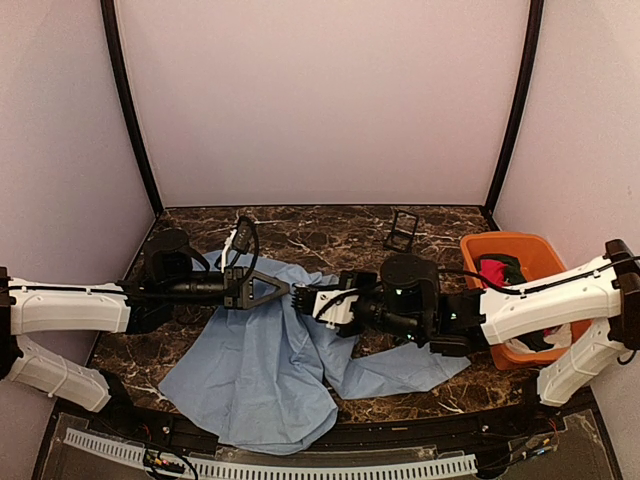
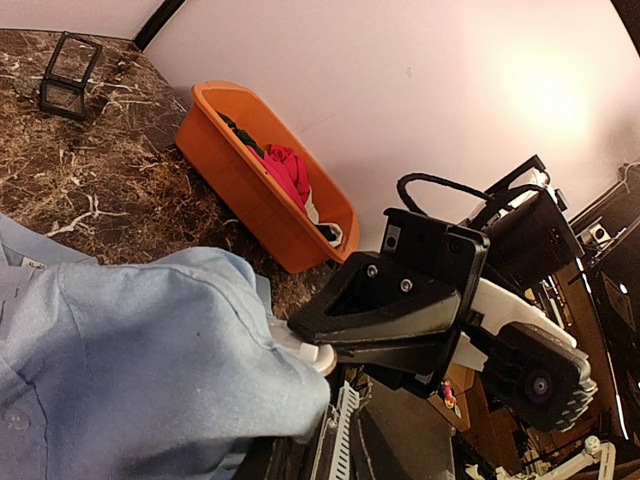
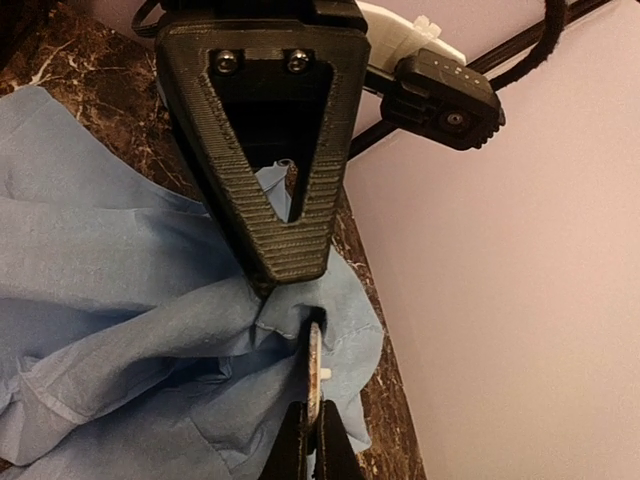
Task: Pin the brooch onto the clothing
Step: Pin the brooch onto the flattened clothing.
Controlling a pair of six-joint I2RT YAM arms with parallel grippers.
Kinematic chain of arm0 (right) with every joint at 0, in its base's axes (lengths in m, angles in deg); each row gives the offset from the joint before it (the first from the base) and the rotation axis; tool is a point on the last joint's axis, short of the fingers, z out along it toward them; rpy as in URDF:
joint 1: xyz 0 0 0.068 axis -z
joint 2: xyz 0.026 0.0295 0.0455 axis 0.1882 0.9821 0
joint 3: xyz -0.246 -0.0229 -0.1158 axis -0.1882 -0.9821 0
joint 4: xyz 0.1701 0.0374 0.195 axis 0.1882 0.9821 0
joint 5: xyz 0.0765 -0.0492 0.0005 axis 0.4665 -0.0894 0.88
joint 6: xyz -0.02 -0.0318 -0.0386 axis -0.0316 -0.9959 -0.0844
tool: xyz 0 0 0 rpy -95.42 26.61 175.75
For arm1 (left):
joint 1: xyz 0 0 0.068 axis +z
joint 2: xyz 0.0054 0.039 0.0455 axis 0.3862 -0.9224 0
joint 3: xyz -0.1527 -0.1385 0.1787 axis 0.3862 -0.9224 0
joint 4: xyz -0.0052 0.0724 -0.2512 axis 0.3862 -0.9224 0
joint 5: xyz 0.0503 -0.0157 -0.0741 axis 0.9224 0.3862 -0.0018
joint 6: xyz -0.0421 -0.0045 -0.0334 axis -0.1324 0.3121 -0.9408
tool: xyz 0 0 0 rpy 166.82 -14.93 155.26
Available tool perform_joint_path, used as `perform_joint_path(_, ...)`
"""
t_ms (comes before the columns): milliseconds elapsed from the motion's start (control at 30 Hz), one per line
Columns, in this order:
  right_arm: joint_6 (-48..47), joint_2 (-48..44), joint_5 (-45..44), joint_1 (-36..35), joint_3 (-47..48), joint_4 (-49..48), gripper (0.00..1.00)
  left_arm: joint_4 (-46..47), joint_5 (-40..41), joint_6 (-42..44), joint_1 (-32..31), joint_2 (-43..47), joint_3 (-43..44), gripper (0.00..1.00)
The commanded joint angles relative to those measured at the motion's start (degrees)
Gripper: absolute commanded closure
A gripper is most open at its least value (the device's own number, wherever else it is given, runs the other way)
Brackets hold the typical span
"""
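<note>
Pale blue shirt [image 3: 110,290], thin and rumpled: my left gripper [image 3: 287,280] has just let go of a raised fold of it, while my right gripper [image 3: 312,420] clamps the whitish brooch [image 3: 315,355] right against that fold.

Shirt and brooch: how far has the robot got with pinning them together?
Done: the shirt lies spread out, a fold raised and then released by the left gripper. In hand: the right gripper holds a small white piece, apparently the brooch, at that fold. Left: fastening it and letting go.
</note>
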Motion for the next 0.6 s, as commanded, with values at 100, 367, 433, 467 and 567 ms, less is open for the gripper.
perform_joint_path(100, 14.68, -1.81, 13.06, 1.96, 7.36, 16.61, 1.0, -3.85, 0.5, 3.8, 0.3, 2.81, 0.12, 0.75)
perform_joint_path(367, 35.59, -4.73, 34.27, 9.17, 14.53, 34.94, 1.0, -26.78, 11.01, 20.19, 0.29, 8.72, 5.75, 0.67)
perform_joint_path(433, 40.15, -4.1, 40.31, 11.1, 15.38, 36.78, 1.0, -30.69, 13.42, 22.65, 0.27, 9.17, 6.98, 0.65)
perform_joint_path(467, 42.32, -3.3, 43.08, 12.07, 15.88, 37.49, 1.0, -32.36, 14.48, 23.24, 0.28, 9.25, 7.5, 0.65)
perform_joint_path(567, 49.74, 1.0, 51.64, 14.37, 17.64, 39.77, 1.0, -35.47, 16.61, 25.45, 0.29, 9.37, 8.1, 0.62)
